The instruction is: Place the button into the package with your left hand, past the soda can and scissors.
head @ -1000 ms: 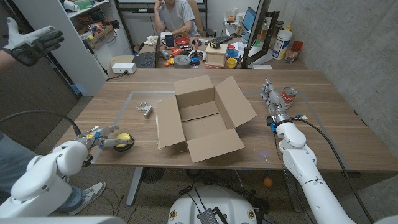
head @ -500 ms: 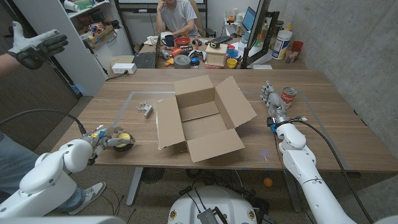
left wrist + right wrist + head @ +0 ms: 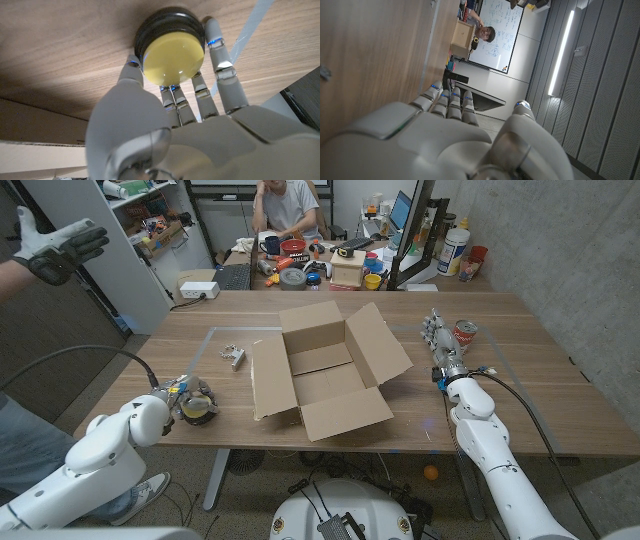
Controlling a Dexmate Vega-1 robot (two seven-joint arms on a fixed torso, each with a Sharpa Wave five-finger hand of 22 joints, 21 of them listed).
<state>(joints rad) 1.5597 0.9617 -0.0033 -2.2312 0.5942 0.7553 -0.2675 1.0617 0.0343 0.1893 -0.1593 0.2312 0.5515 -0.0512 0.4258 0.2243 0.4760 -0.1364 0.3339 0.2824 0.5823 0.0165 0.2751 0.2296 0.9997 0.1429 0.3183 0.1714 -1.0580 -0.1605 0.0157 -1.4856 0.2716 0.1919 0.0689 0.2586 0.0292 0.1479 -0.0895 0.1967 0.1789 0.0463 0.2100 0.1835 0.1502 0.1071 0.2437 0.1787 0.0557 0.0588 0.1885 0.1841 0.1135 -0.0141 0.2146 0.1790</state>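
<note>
Button (image 3: 173, 54) near the desk's left front edge, left hand (image 3: 190, 399) fingers cupped around it, grip unconfirmed — better squeezed firmly, then lifted straight toward the package (image 3: 322, 370).

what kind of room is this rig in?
Looks like a robotics lab or shared office workspace. Behind the wooden table sits a cluttered desk with mugs, tape rolls and a laptop, a person seated at it, and a whiteboard with writing in the right wrist view.
</note>
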